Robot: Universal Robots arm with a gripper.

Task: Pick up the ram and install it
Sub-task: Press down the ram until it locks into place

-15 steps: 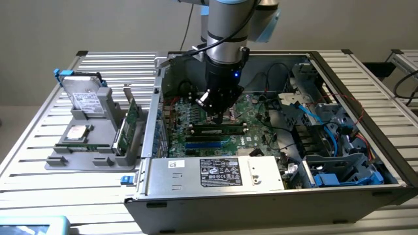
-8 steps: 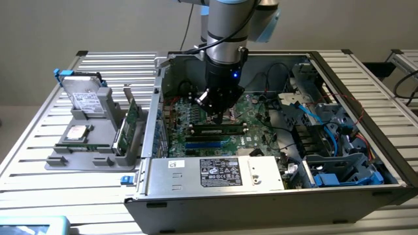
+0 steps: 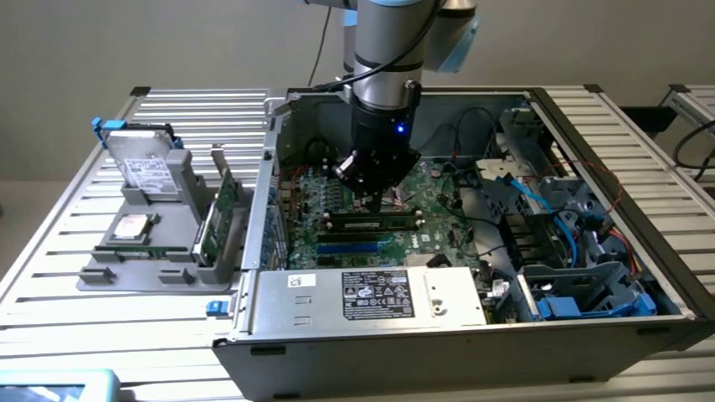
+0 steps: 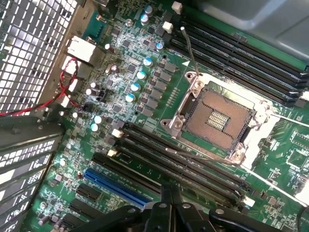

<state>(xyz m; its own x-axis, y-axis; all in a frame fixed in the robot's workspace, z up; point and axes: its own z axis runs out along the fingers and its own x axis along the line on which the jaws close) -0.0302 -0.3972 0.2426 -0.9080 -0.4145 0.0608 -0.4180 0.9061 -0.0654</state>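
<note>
The ram (image 3: pixel 374 224), a long narrow green stick with dark chips, lies along the black memory slots of the motherboard (image 3: pixel 324 197) inside the open computer case (image 3: pixel 447 347). My gripper (image 3: pixel 374 193) hangs just above and behind it, touching or nearly so. In the wrist view my gripper (image 4: pixel 169 193) has its dark fingers (image 4: pixel 164 200) pressed together, shut with nothing visible between them, over the black slots (image 4: pixel 193 166) beside the bare processor socket (image 4: pixel 217 116). The ram itself is hidden in the wrist view.
A grey tray (image 3: pixel 123 272) at the exterior view's left carries a silver hard drive (image 3: pixel 151 167) and an upright green expansion card (image 3: pixel 223 209). Inside the case sit a labelled metal power supply (image 3: pixel 374 293), blue and black cables (image 3: pixel 525 201) and drive cages (image 3: pixel 592 289).
</note>
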